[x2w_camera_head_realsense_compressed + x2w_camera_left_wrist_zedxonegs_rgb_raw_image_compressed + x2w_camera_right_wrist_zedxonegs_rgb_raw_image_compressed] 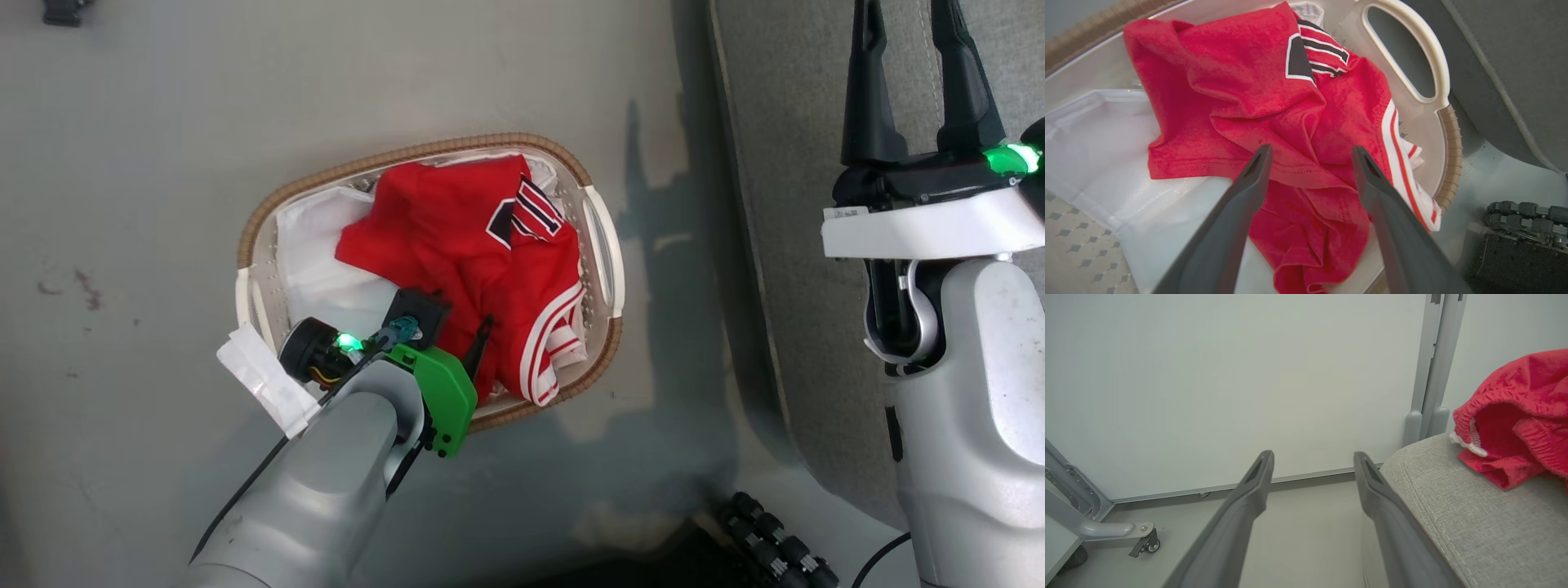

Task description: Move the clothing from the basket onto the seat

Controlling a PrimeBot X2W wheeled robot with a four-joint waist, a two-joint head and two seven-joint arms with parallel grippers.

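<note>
Red clothing (473, 253) with white stripe trim and a black-and-white patch lies crumpled in the white basket (424, 151) on the floor. My left gripper (1311, 152) hangs open just above the cloth, its fingers either side of a fold near the basket's near edge (465, 331). A second red piece of clothing (1515, 428) lies on the grey seat (1453, 506). My right gripper (906, 49) stands open over the seat's (800, 204) left edge, with nothing between its fingers (1312, 456).
A white liner sheet (314, 253) covers the basket's left half. A black roller wheel of my base shows at the near side. A grey wall panel and a castor foot (1143, 543) stand beyond the seat.
</note>
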